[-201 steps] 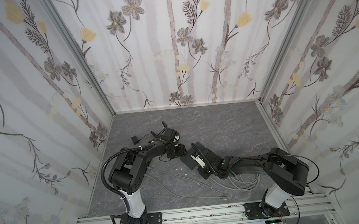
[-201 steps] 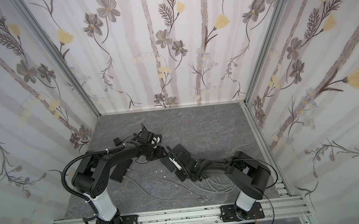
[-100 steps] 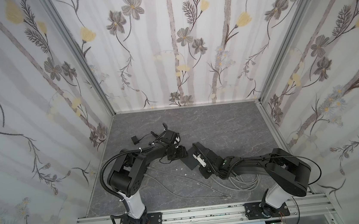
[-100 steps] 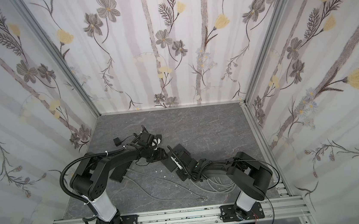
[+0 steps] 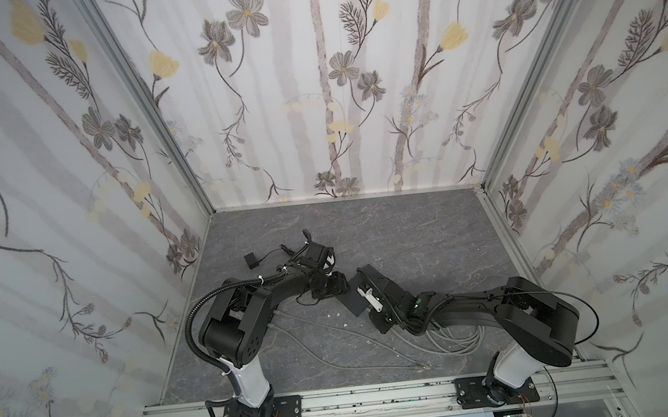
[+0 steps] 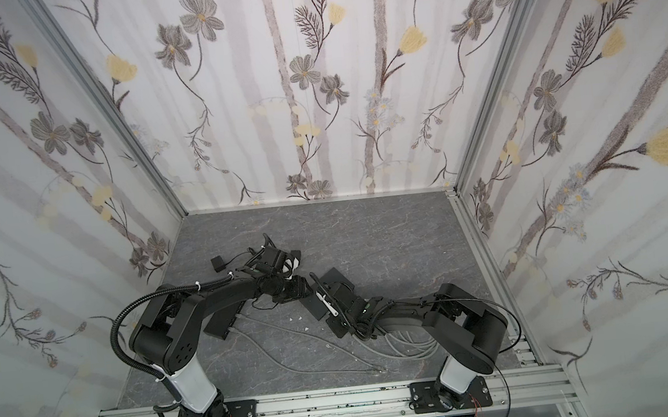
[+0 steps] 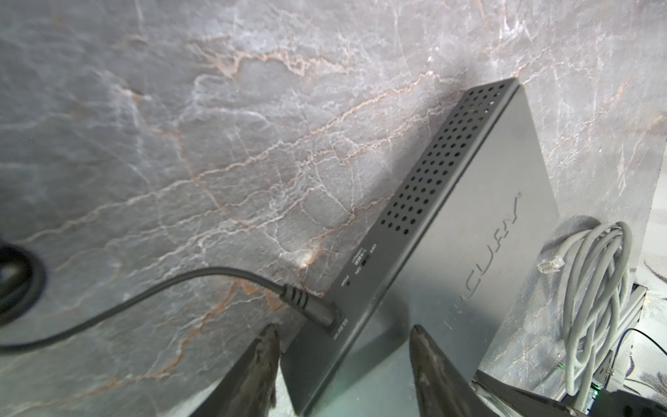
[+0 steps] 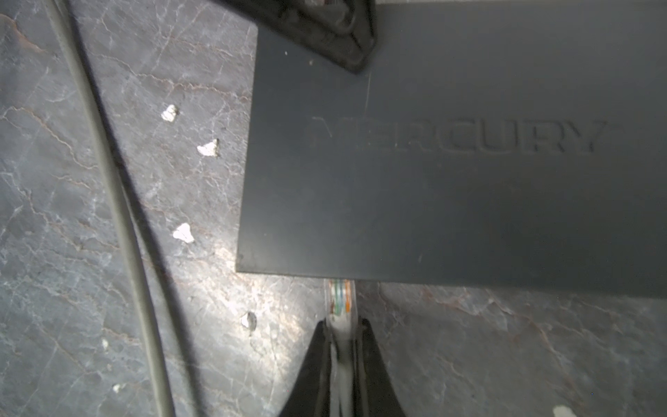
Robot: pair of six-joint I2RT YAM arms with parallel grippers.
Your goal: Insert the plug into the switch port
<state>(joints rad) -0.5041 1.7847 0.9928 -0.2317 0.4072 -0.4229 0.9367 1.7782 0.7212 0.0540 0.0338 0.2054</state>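
Note:
The dark grey switch [image 8: 451,180] lies flat on the stone floor, mostly hidden under the grippers in both top views [image 5: 352,304] [image 6: 315,305]. My right gripper [image 8: 343,325] [image 5: 369,307] is shut on the clear plug [image 8: 339,299]. The plug's tip meets the switch's near edge by a corner, and the port is hidden beneath that edge. My left gripper [image 7: 343,330] [image 5: 340,290] is clamped across the opposite corner of the switch [image 7: 469,216], one finger [image 8: 325,32] on the top face and the other against the side. A black power plug [image 7: 310,307] sits in that side.
Loose grey cable [image 5: 453,340] coils on the floor under my right arm, with a spare clear connector [image 7: 550,265] beside it. A grey cable [image 8: 119,216] and white scraps [image 8: 208,148] lie by the switch. A small black adapter [image 5: 251,260] sits behind my left arm.

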